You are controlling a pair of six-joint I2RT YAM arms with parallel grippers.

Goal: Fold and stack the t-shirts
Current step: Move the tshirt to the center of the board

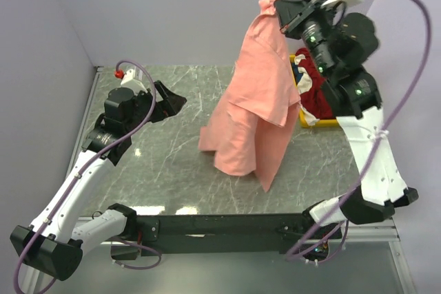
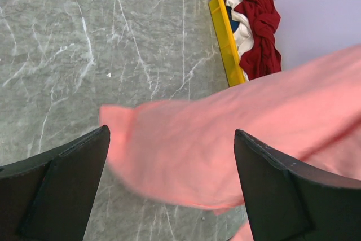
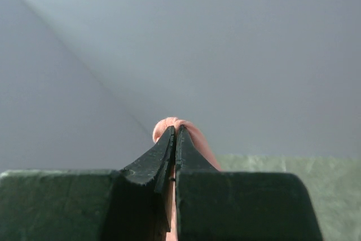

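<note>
A salmon-pink t-shirt [image 1: 258,101] hangs high above the table, pinched at its top by my right gripper [image 1: 281,13]. Its lower hem droops to the marble table [image 1: 138,170]. In the right wrist view the right gripper [image 3: 175,129] is shut on a fold of this pink cloth [image 3: 192,134]. My left gripper [image 1: 172,101] hovers open to the left of the hanging shirt, apart from it. In the left wrist view its wide-apart fingers [image 2: 62,184] frame the pink shirt [image 2: 225,145] without touching it. A dark red t-shirt with white parts [image 1: 313,94] lies bunched in the tray, with a bit of dark blue cloth [image 2: 233,26].
A yellow plastic tray [image 1: 318,123] stands at the table's right edge under the right arm; it shows also in the left wrist view, yellow tray [image 2: 225,43]. Lilac walls close in the back and both sides. The black arm mount runs along the near edge.
</note>
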